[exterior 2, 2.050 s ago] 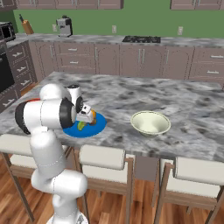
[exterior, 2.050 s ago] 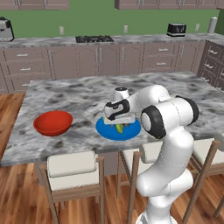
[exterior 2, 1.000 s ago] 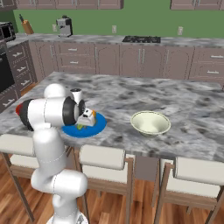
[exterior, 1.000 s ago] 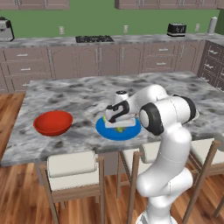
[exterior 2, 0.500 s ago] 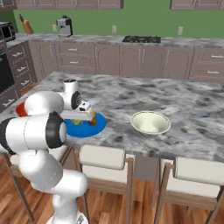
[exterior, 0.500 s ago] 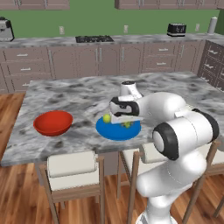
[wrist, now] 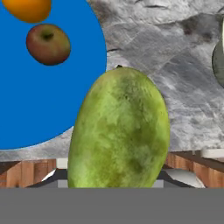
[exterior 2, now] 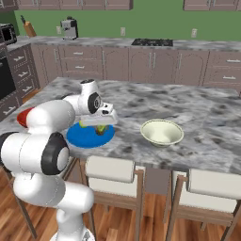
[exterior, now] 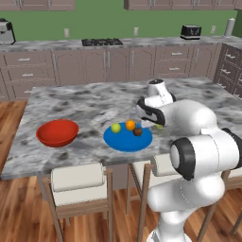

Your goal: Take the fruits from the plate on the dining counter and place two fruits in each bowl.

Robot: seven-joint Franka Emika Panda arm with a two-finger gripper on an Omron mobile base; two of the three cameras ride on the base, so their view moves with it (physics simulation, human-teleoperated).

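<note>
Gripper [exterior 2: 104,123] clenches the elongated green fruit [wrist: 120,131], centre of the hand view, lifted beside the blue plate [wrist: 35,96] at upper left, where orange [wrist: 29,8] and brown-red [wrist: 48,43] fruits lie.

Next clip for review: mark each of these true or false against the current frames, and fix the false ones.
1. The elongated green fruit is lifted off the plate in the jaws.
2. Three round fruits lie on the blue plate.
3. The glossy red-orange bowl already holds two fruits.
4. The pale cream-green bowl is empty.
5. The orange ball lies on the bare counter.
1. True. The elongated green fruit is held in the jaws, lifted at the edge of the flat round bright blue plate.
2. True. The yellow-green ball, the orange ball and the dark brown-red ball lie on it.
3. False. The glossy red-orange bowl is empty.
4. True. The pale cream-green bowl holds nothing.
5. False. The orange ball lies on the blue plate.
</note>
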